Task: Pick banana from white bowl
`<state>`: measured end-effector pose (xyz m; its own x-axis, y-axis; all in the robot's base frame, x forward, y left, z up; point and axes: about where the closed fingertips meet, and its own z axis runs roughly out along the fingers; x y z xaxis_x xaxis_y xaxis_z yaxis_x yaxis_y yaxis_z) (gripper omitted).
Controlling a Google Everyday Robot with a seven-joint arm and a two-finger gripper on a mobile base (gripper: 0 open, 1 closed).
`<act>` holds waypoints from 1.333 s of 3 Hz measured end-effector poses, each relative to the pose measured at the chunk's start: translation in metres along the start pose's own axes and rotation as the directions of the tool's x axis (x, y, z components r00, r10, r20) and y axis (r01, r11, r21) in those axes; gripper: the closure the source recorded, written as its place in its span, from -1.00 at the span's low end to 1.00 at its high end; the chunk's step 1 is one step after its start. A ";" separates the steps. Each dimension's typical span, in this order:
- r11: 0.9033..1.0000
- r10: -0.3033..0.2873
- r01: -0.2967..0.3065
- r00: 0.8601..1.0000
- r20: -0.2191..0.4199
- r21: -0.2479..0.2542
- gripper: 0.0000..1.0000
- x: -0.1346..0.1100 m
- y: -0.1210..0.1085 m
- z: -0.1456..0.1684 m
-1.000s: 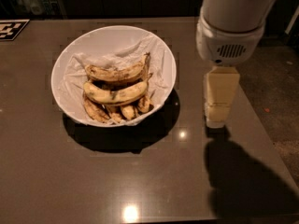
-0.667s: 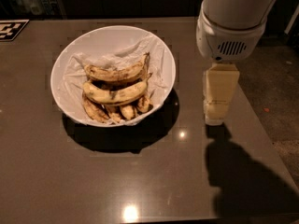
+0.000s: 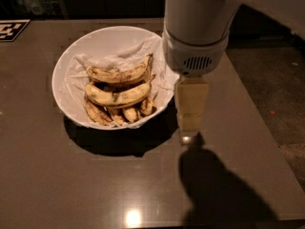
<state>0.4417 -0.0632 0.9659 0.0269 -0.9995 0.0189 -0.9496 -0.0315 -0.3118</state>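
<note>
The white bowl (image 3: pixel 61 70) stands on the dark table, left of centre, lined with crumpled white paper. Several bananas lie in it. The long curved yellow banana (image 3: pixel 121 95) with a dark smudge near its middle lies across the bowl's centre. Another long banana (image 3: pixel 119 74) lies behind it, and shorter, darker ones (image 3: pixel 112 113) lie in front. My gripper (image 3: pixel 189 131) hangs from the big white wrist (image 3: pixel 195 32), just outside the bowl's right rim. Its cream tips are well above the table and it holds nothing that I can see.
A black-and-white checker marker (image 3: pixel 10 30) lies at the table's far left corner. The table's right edge (image 3: pixel 259 113) runs diagonally, with speckled floor (image 3: pixel 281 80) beyond it. The arm's shadow falls on the table in front of the gripper.
The arm and gripper have moved left, from well right of the bowl to right beside its right rim. The bananas and bowl have not moved.
</note>
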 end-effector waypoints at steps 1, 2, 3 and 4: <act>0.998 -0.068 0.068 0.998 0.015 0.008 -1.00 -0.027 0.006 0.000; 0.997 -0.066 0.065 0.998 0.020 0.030 -1.00 -0.028 0.006 -0.008; 0.994 -0.103 0.102 0.994 0.031 0.030 -1.00 -0.056 -0.001 -0.005; 0.987 -0.160 0.160 0.987 0.032 0.011 -1.00 -0.086 -0.008 0.007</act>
<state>0.4488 0.0232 0.9604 0.1886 -0.9813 0.0387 -0.9297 -0.1911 -0.3148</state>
